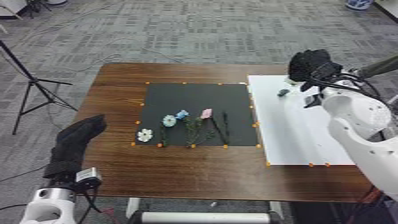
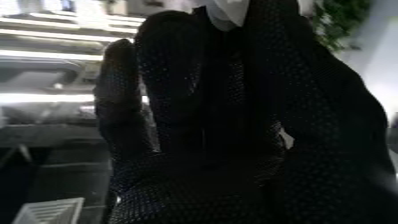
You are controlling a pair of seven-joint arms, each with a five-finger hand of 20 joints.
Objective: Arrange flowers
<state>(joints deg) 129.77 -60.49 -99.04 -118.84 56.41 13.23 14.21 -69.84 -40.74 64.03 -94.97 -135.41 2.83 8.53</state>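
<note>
Flowers lie on the black sheet (image 1: 178,93) on the brown wooden table (image 1: 124,82), head view. Near the sheet's near left corner: one white flower (image 1: 145,135). To its right and a little farther forward: a pale blue flower (image 1: 169,121), with a bluer flower (image 1: 182,114) close beside it. Next to the right, a pink flower (image 1: 206,113). Green stems (image 1: 193,131) extend from this group toward the sheet's near edge. A dark leafy stem (image 1: 226,125) lies to the right of the pink flower, also directed toward the near edge.

Right hand (image 1: 313,65): raised at the far right, by the far part of the white sheet (image 1: 306,142). Right wrist view: the outermost finger stands slightly apart from its neighbour; a white petal-like piece (image 2: 229,12) is pinched between fingers and thumb. Its lower end tapers to a point. Full shape hidden by the glove; cannot tell whether it belongs to a flower. Green foliage (image 2: 342,22) appears beyond the thumb side.

Left hand (image 1: 78,134): over the table's left edge, well apart from the flowers; fingers extended forward and pressed together, holding nothing.

Other items, head view: a small dark object (image 1: 283,92) on the white sheet, near the right hand; too small to identify. Small orange markers (image 1: 225,146) line the edges of both sheets. A black tripod (image 1: 31,80) stands on the floor left of the table.
</note>
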